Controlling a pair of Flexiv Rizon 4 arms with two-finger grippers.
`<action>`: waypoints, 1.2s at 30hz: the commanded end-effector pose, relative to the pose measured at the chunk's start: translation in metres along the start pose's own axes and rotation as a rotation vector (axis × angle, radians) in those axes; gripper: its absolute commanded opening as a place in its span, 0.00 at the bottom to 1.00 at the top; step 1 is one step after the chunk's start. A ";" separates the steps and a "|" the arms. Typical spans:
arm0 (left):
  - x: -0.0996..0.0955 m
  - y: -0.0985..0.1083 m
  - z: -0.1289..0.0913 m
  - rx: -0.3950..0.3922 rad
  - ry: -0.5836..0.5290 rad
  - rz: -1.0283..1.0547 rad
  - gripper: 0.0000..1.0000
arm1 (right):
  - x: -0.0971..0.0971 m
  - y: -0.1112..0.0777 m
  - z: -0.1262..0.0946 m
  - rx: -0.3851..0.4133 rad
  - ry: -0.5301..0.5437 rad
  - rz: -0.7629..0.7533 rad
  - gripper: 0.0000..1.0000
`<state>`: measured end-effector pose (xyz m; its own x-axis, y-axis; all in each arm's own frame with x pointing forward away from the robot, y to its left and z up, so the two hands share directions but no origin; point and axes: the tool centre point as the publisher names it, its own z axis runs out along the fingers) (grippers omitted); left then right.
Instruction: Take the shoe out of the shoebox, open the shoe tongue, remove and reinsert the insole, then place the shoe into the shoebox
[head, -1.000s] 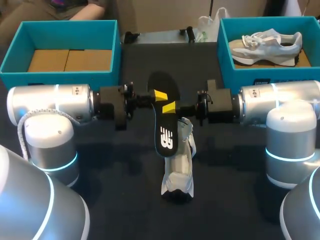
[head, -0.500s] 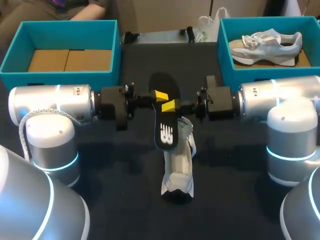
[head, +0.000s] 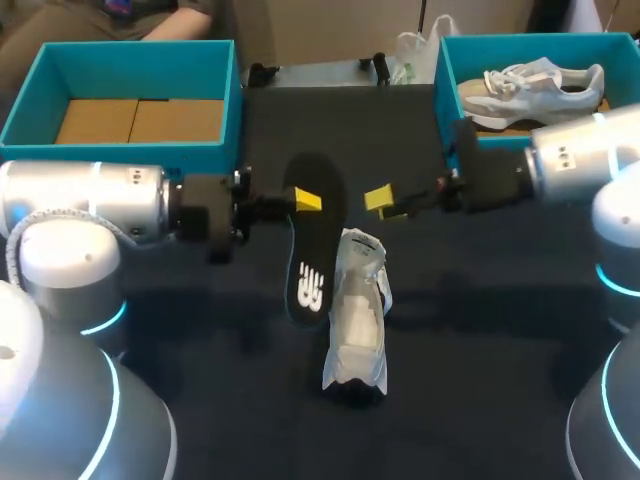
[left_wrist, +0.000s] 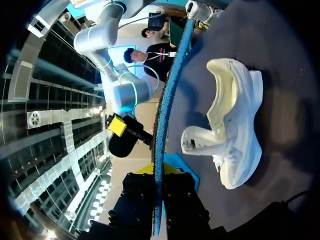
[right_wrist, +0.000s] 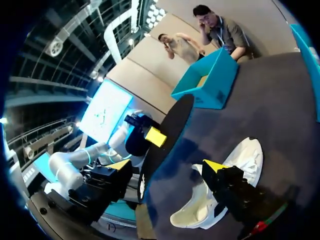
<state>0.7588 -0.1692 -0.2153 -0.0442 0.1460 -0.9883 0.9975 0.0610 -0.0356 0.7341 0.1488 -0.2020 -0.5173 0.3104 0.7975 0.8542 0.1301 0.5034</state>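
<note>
– Since a second ago, what has shifted?

– Both arms have drawn apart. The left gripper (head: 303, 202) has slid toward its own side, taking the insole along. The right gripper has let go and backed off to the right. The white shoe has not budged.

– Run me across, left to right.

– First is the left shoebox (head: 120, 152), with no shoe in it. Then comes the left gripper, pinched on the black insole (head: 312, 245) near its upper end. The insole hangs tilted, logo end low, just beside the shoe's left flank. The shoe (head: 358, 320) lies mid-table, and its tongue looks pulled open. Next is the right gripper (head: 385, 203), fingers spread wide around nothing and apart from the insole. Last is the right shoebox (head: 447, 100), with a second sneaker (head: 540, 90) inside.

– So reinsertion is next?

– I judge so. The free gripper would do best to steady the shoe or hold the tongue back. The insole then needs to come over the opening, in line with the shoe's length. Feed the toe end in first and slide it rather than press. A thin insole held at one spot will probably flex and catch on the collar.
</note>
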 end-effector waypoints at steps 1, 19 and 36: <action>-0.011 -0.025 -0.027 0.023 0.046 -0.045 0.00 | 0.005 -0.004 -0.025 0.000 -0.010 0.001 1.00; -0.010 -0.081 -0.043 0.191 0.094 -0.100 0.00 | 0.016 -0.009 -0.051 0.207 -0.158 -0.423 1.00; -0.025 -0.155 -0.004 0.279 -0.021 -0.276 0.00 | 0.012 -0.012 -0.082 0.532 -0.321 -0.700 1.00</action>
<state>0.6251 -0.1680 -0.1781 -0.2894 0.1783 -0.9405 0.9207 -0.2169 -0.3244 0.7146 0.0845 -0.1791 -0.9031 0.2878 0.3187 0.4294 0.6165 0.6599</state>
